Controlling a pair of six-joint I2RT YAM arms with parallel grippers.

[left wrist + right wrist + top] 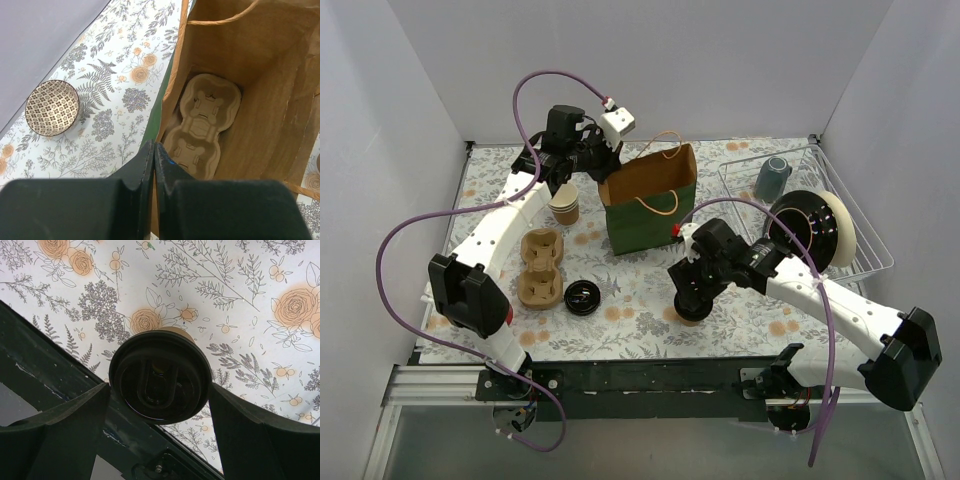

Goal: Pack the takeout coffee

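Right gripper (159,395) straddles takeout coffee (160,376), jaws wide, pads flanking lid, contact not evident; I read it as not gripped yet. Cup stands upright near worktop's front edge, right of centre. Left gripper (154,160) closed, seemingly pinching rim of green paper bag (650,212) toward back edge, holding mouth open. Cup carrier (202,125) already inside bag. My judgement: early stage; grasp, lift, lowering into carrier all remain. Floral cloth (630,295) covers worktop; white walls enclose three sides.

White arm links w/ black joints, purple cables; black claw (159,395) fingers (65,425).
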